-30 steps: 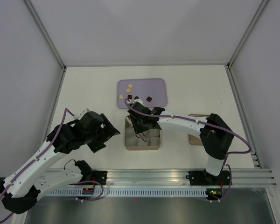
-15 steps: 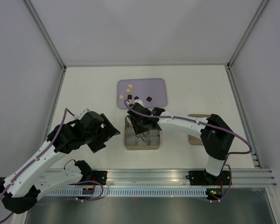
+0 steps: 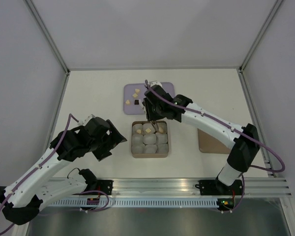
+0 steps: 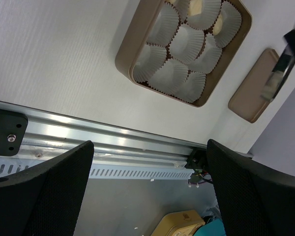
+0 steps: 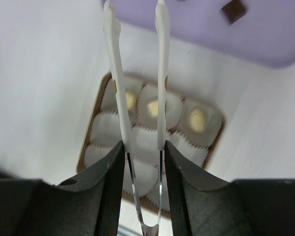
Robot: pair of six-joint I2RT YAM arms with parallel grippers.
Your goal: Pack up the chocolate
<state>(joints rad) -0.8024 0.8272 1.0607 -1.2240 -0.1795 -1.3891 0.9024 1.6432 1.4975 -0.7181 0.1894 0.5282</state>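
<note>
Three cream chocolate pieces sit in the back row of white cups in the brown box [image 3: 150, 156], one of them [image 5: 197, 118] plain in the right wrist view. On the purple tray [image 3: 164, 93] lie more chocolate: three cream bits [image 3: 135, 92] and a dark one [image 3: 136, 102], also seen as a dark square [image 5: 234, 11]. My right gripper [image 3: 154, 115] [image 5: 142, 150] is shut on silver tongs [image 5: 161, 73] with white tips; the tips stand apart and hold nothing, over the box's far edge by the tray. My left gripper [image 3: 119, 140] hangs open and empty, left of the box [image 4: 125, 51].
The box's brown lid [image 3: 211, 142] [image 4: 258, 86] lies flat to the right of the box. Several front cups [image 4: 172, 73] are empty. A metal rail [image 3: 187, 187] runs along the near edge, and white walls close the table at the back and sides.
My right arm has swung from over the box back toward the purple tray, uncovering the box's back row. The left arm has not moved.
</note>
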